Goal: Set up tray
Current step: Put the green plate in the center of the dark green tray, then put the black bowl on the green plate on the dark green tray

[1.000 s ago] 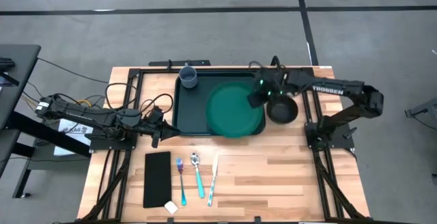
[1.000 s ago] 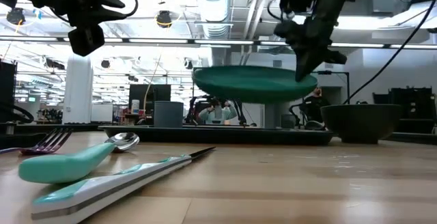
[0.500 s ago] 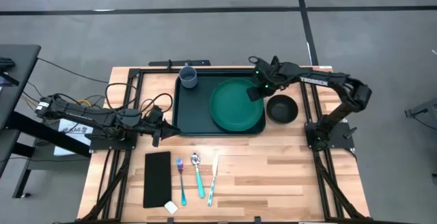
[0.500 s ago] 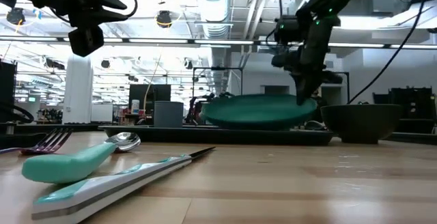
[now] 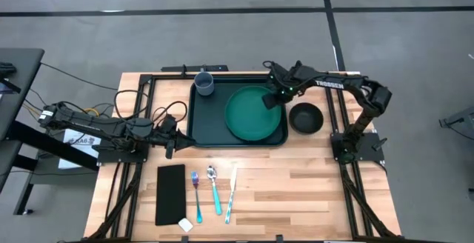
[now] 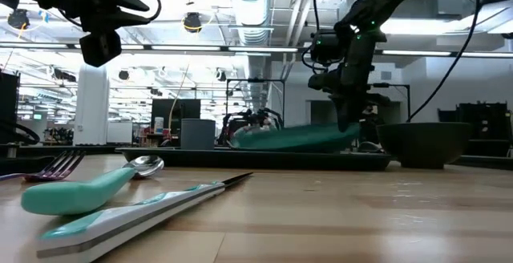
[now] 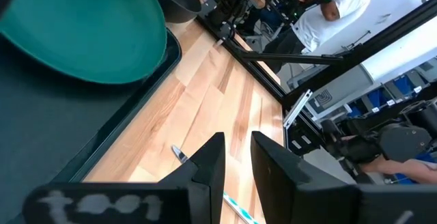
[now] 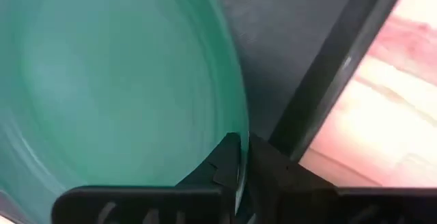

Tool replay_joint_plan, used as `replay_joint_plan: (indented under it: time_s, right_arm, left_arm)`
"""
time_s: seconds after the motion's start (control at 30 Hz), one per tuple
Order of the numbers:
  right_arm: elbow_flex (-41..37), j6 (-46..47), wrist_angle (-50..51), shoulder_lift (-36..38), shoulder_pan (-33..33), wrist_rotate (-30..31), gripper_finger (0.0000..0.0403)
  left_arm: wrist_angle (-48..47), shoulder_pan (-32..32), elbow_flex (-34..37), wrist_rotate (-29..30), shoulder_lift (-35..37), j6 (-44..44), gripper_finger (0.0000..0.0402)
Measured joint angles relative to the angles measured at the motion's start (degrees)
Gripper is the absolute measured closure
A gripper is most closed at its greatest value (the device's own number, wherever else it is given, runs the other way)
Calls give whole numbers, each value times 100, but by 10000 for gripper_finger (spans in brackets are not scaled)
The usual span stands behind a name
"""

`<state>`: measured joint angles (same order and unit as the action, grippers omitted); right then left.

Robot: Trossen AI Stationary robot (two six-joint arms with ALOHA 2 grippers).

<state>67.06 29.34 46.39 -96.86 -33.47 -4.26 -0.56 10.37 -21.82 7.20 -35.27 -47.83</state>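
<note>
Right pincer (image 5: pixel 272 99) clamped on the rim of the round green plate (image 5: pixel 255 115); wrist view shows both fingers (image 8: pixel 229 159) pinching the plate edge. Plate sits in the right part of the tray (image 5: pixel 200 121), its far-right edge at the pincer; low view shows it tilted, gripped side slightly raised. Tray lies at the desk's (image 5: pixel 296 191) back centre, long side across. Grey cup (image 5: pixel 204 84) stands in the tray's back-left corner. Dark bowl (image 5: pixel 305 118) on the desk just right of the tray, apart from it.

Left pincer (image 5: pixel 169 143) hovers off the tray's front-left corner, fingers (image 7: pixel 208 166) slightly apart, holding nothing.

Front of the desk: black napkin (image 5: pixel 170 193), fork (image 5: pixel 196 187), spoon (image 5: pixel 214 189), knife (image 5: pixel 231 195) in a row, left to right.
</note>
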Motion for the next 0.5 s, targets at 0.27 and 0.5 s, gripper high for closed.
replay_joint_plan:
  time_s: [0.27,0.5]
  right_arm:
    - [27,-42,462,42,-194,153,373]
    - [93,-157,598,44,-217,135,389]
  left_arm:
    - [-2,0,0,0,0,0,342]
    - [-2,0,0,66,0,4,342]
